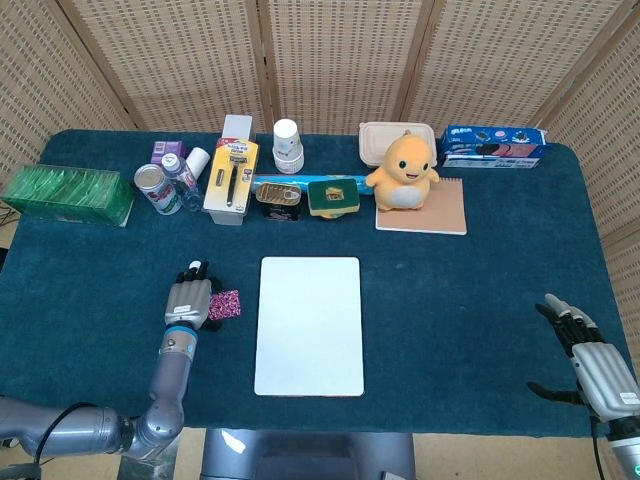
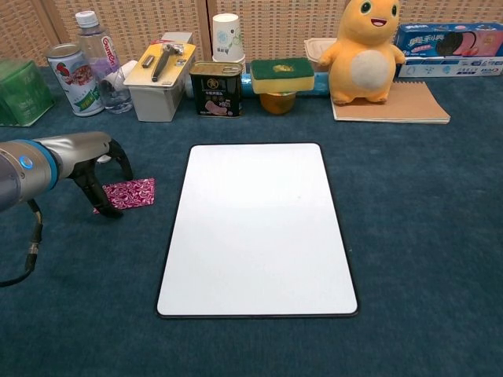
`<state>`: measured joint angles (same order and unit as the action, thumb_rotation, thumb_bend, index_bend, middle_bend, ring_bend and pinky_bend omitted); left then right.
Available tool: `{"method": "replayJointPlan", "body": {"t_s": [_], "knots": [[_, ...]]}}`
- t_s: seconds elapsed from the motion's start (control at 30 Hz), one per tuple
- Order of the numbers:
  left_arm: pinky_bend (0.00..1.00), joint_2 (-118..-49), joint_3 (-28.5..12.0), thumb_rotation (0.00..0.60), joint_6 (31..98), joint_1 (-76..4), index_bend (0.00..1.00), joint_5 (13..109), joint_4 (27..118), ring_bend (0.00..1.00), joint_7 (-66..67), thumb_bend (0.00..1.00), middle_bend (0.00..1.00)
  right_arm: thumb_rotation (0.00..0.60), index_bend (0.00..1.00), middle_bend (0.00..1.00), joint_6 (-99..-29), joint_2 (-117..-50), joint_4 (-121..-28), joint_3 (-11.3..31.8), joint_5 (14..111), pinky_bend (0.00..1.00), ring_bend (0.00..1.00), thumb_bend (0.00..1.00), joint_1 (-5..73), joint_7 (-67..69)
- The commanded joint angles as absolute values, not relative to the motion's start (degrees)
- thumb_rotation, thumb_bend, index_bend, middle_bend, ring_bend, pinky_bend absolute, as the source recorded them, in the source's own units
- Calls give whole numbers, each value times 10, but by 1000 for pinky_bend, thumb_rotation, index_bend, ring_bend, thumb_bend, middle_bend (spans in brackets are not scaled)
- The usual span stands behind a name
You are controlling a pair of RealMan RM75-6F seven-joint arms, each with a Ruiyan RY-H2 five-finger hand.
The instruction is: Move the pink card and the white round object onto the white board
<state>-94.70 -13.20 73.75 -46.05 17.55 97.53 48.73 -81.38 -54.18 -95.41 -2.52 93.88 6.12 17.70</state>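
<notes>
The pink patterned card (image 1: 225, 304) (image 2: 134, 192) lies flat on the blue cloth just left of the white board (image 1: 310, 330) (image 2: 255, 236). My left hand (image 1: 187, 300) (image 2: 93, 157) arches over the card's left edge with its fingers spread downward, and one fingertip (image 2: 110, 209) is at the card's near-left corner. It holds nothing. The white round object (image 2: 103, 157) peeks out behind that hand, mostly hidden by it. My right hand (image 1: 598, 368) hovers open at the table's near right corner, far from the board.
Along the back stand a green box (image 1: 68, 194), a can (image 1: 152, 185), a bottle (image 2: 99, 61), a razor pack (image 1: 231, 178), a paper cup (image 1: 288, 145), a tin (image 2: 216, 89), a sponge (image 2: 282, 75), a yellow plush toy (image 1: 404, 172) on a notebook (image 2: 393, 104), and a cookie box (image 1: 493, 146).
</notes>
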Motion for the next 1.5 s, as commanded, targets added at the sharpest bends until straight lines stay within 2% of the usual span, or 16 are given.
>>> {"method": "replayJointPlan", "body": {"t_s": [0.03, 0.3, 0.73, 1.5], "knots": [[67, -948, -133, 600, 740, -461, 298, 174, 974, 0, 489, 178, 0, 600, 6, 0, -813, -543, -954, -25, 938, 2, 0, 0, 62, 177], [67, -954, -135, 600, 744, -462, 311, 169, 967, 0, 493, 196, 0, 600, 5, 0, -813, -542, -954, -24, 937, 2, 0, 0, 62, 176], [67, -957, -138, 600, 756, -461, 523, 166, 968, 0, 500, 210, 0, 600, 6, 0, -813, -542, -954, -24, 935, 2, 0, 0, 62, 176], [67, -961, -134, 600, 774, -455, 596, 182, 977, 0, 512, 217, 0, 600, 6, 0, -810, -541, -957, -23, 933, 2, 0, 0, 62, 174]]}}
